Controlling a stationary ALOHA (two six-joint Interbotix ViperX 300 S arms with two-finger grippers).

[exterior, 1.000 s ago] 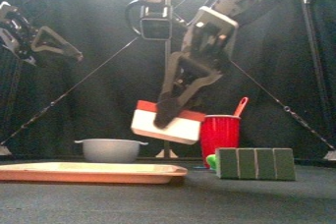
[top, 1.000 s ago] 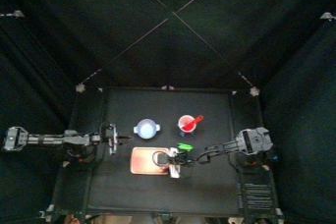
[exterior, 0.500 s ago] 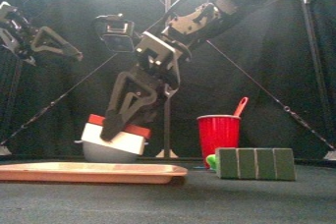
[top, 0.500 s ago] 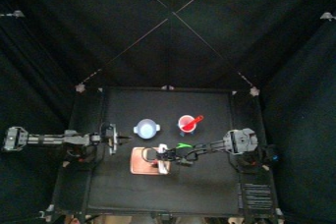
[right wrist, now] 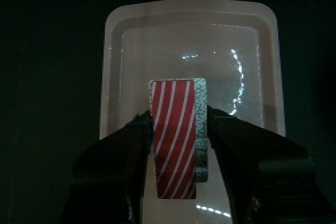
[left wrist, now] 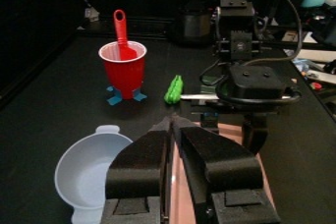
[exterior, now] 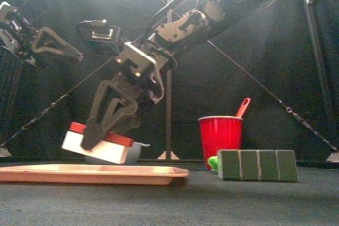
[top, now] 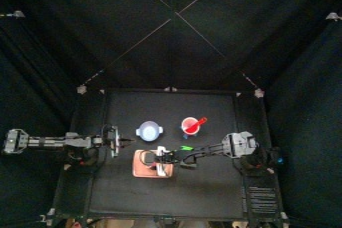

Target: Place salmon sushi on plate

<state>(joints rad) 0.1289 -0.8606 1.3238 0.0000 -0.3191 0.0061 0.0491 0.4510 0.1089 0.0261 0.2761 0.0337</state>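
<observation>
Black curtains ring the counter (top: 214,107). Right gripper (exterior: 103,139) pinches the salmon sushi (exterior: 103,143) above the plate (exterior: 93,174); left gripper (left wrist: 171,164), at 9 o'clock, has jaws pressed together.

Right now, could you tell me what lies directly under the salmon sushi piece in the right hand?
The flat salmon-pink square plate lies bare beneath the red-and-white striped salmon sushi piece, which hangs above it in the right hand. The sushi and hand cover the plate's middle, so that patch cannot be seen.
</observation>
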